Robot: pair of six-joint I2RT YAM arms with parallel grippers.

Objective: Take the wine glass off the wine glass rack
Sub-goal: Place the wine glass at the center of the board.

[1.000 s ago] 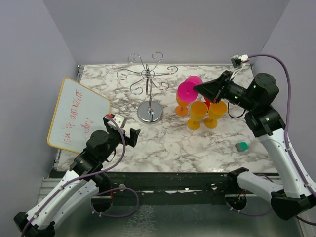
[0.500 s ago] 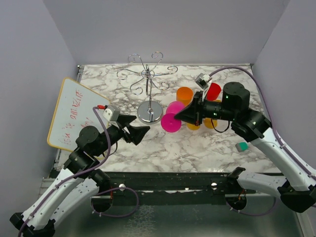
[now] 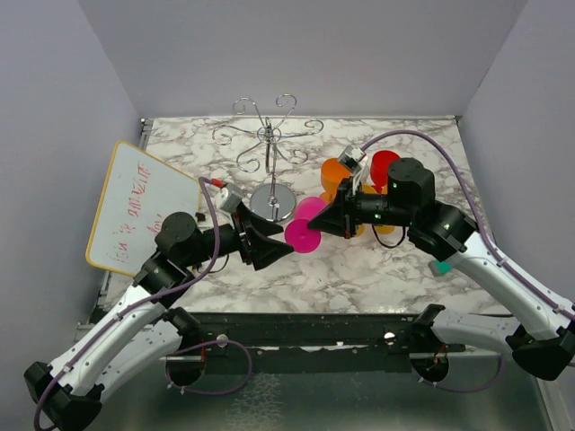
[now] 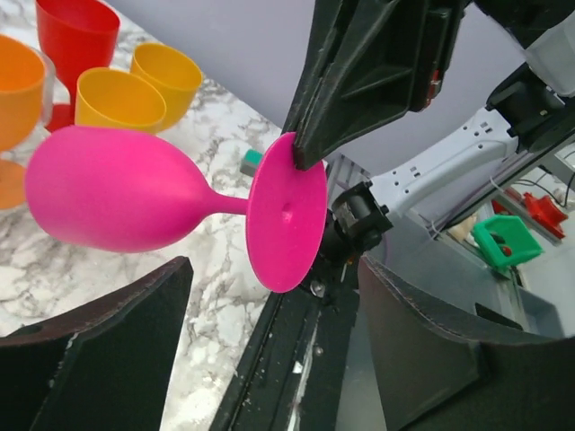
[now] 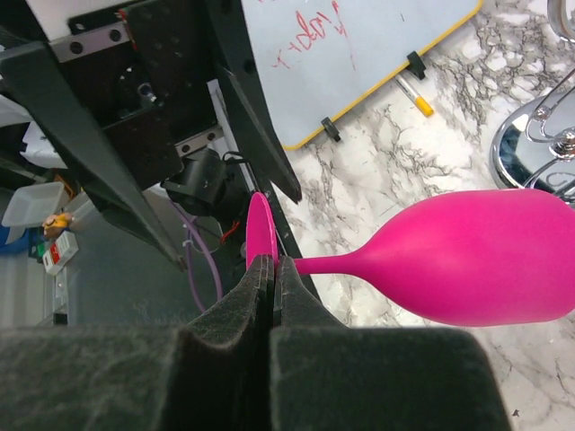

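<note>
The pink wine glass (image 3: 306, 224) hangs on its side over the marble table (image 3: 359, 269), off the wine glass rack (image 3: 271, 171), a chrome stand with bare curled arms. My right gripper (image 3: 323, 226) is shut on the rim of the glass's round foot (image 5: 260, 235), fingertips pinched at the right gripper (image 5: 272, 262). The bowl (image 5: 476, 260) points toward the rack's shiny base (image 5: 539, 153). My left gripper (image 3: 274, 248) faces the foot (image 4: 287, 211) from the left. The left gripper (image 4: 274, 269) is open, its dark fingers (image 4: 117, 341) either side of the foot and touching nothing.
Orange (image 3: 336, 171), red (image 3: 386, 166) and yellow (image 3: 388, 226) glasses stand upright behind my right arm. A whiteboard (image 3: 139, 206) with red writing lies at the left edge. A small teal block (image 3: 440, 267) sits near the front right.
My right arm has carried the pink glass left and forward, away from the other glasses. My left arm has swung right to meet its foot, and its jaws have narrowed a little.
</note>
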